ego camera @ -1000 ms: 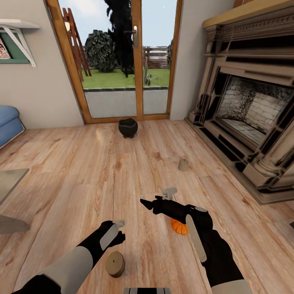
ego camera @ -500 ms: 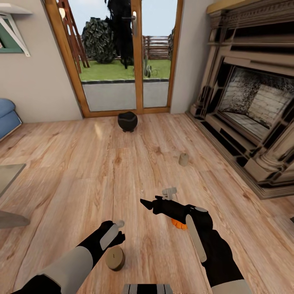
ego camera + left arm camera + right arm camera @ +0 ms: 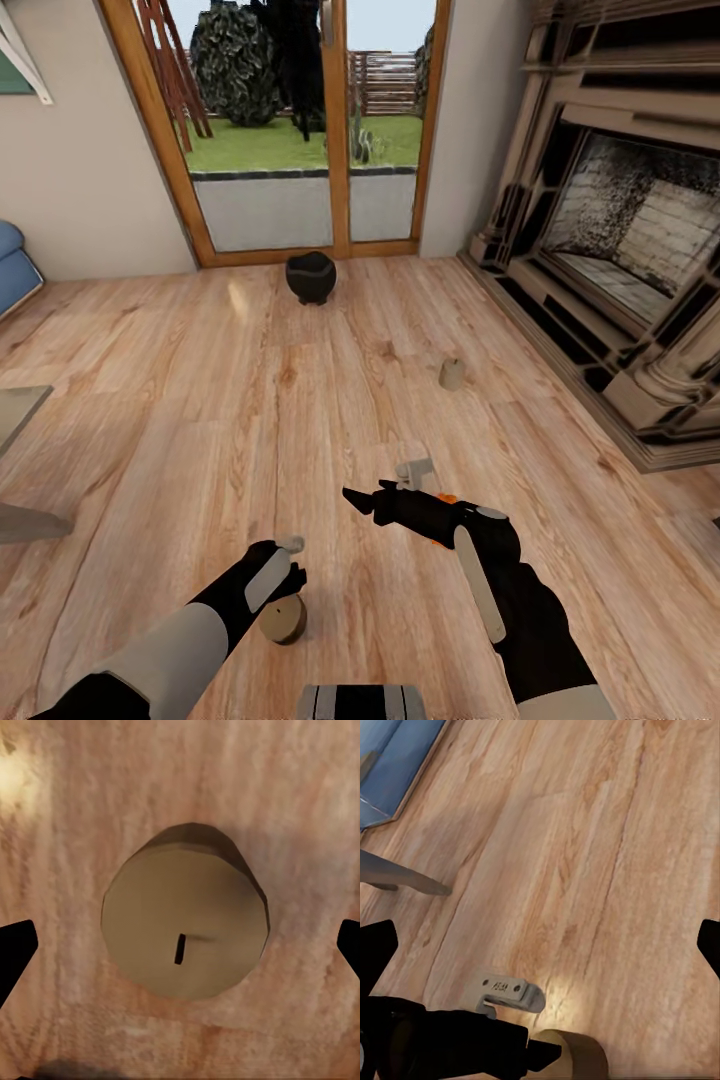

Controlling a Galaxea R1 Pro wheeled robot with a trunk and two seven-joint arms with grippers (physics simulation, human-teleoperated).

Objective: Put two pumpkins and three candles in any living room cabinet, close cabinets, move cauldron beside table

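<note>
Fingers: left gripper (image 3: 290, 560) spread wide, empty, above near candle (image 3: 284, 619) on floor (image 3: 180, 400) | right gripper (image 3: 385, 487) spread, empty, over half-hidden pumpkin (image 3: 446, 499) | cauldron (image 3: 311, 277) by glass door | far candle (image 3: 452, 374) near fireplace (image 3: 620, 250)

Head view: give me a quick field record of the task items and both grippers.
near candle: on floor, under left gripper
far candle: on floor near fireplace
pumpkin: mostly hidden behind right gripper
cauldron: on floor by glass door
left gripper: open, candle centred between the tips in the left wrist view
right gripper: open, empty
</note>
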